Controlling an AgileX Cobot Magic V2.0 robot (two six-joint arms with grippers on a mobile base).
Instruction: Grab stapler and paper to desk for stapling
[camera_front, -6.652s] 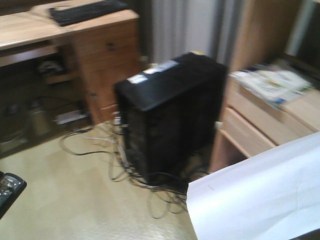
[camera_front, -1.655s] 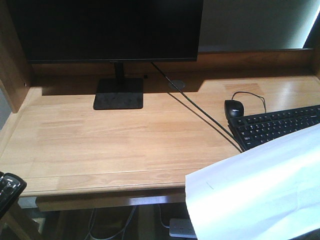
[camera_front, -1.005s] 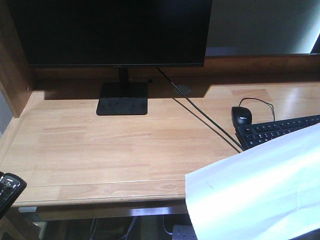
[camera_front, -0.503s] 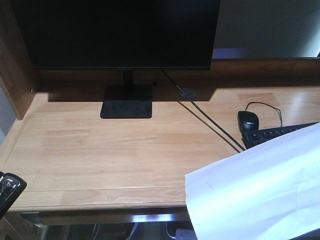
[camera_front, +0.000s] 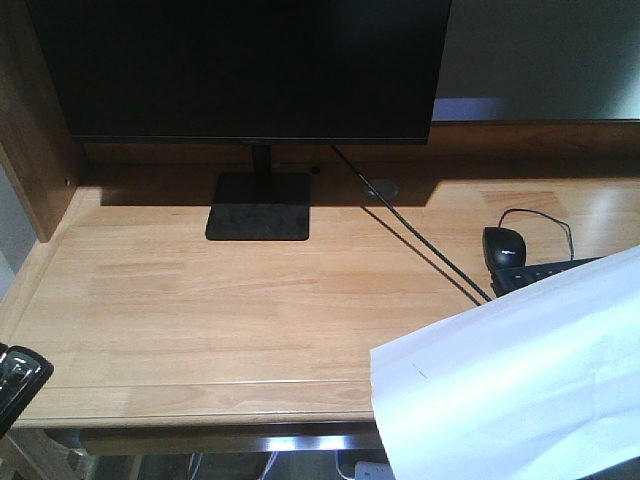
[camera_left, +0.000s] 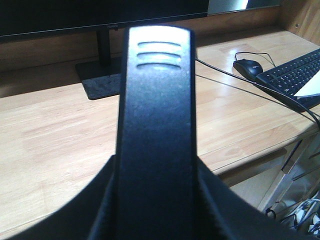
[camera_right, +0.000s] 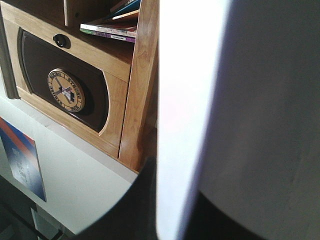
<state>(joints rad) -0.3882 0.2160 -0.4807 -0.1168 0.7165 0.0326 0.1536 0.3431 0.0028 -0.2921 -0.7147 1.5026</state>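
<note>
Carry step judged near done: stapler (camera_left: 155, 125) is clamped in L gripper (camera_left: 156, 202) at desk (camera_front: 220, 300) front-left, paper (camera_front: 510, 390) is pinched by R gripper (camera_right: 172, 215) at front-right; lowering & set-down reqd next.

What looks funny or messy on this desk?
Nothing is spilled or broken. The paper isn't lying on the desk; it hangs in the air at the front right, hiding most of the keyboard. The stapler is up in the air too. A black cable slants across the wood from behind the monitor.
</note>
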